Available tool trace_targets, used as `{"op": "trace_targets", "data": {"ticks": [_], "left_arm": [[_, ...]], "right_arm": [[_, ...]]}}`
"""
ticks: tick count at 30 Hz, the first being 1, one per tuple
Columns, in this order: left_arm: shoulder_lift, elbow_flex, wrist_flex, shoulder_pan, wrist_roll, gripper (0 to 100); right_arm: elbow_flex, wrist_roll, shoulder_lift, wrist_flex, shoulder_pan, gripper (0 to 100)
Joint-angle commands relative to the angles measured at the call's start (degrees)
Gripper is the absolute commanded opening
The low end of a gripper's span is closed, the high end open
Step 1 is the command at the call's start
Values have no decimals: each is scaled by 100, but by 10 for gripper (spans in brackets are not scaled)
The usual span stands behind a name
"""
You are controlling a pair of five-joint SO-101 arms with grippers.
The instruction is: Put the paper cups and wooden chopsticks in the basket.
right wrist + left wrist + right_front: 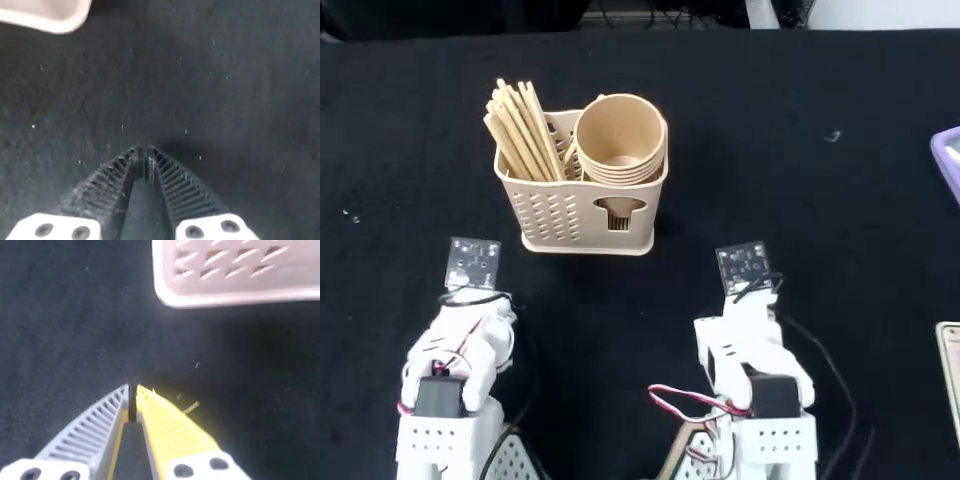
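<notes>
I find the basket (pixel 582 215) upright on the black table (pixel 820 200), ahead of both arms. The wooden chopsticks (pixel 525 130) stand in its compartment on the left arm's side, and the stacked paper cups (pixel 620 135) sit in the other. My left gripper (pixel 132 392) is closed on nothing. My right gripper (pixel 144 152) is likewise closed and empty. Both sit apart from the basket.
</notes>
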Motion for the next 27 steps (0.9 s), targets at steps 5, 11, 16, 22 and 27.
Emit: {"op": "trace_targets", "data": {"ticks": [5, 11, 16, 22, 27], "left_arm": [[0, 171, 853, 286, -35, 31], [-9, 171, 1125, 233, -9, 33], [-9, 171, 1108, -92, -44, 31], [-9, 171, 1125, -673, 0, 32], [-9, 171, 1125, -1033, -26, 31]], "right_arm": [[-4, -44, -497, 387, 132, 12], [4, -484, -523, 404, -88, 12], [-4, -1152, -532, 396, -158, 12], [-4, -1327, -497, 369, -123, 12], [-4, -1327, -532, 387, -123, 12]]}}
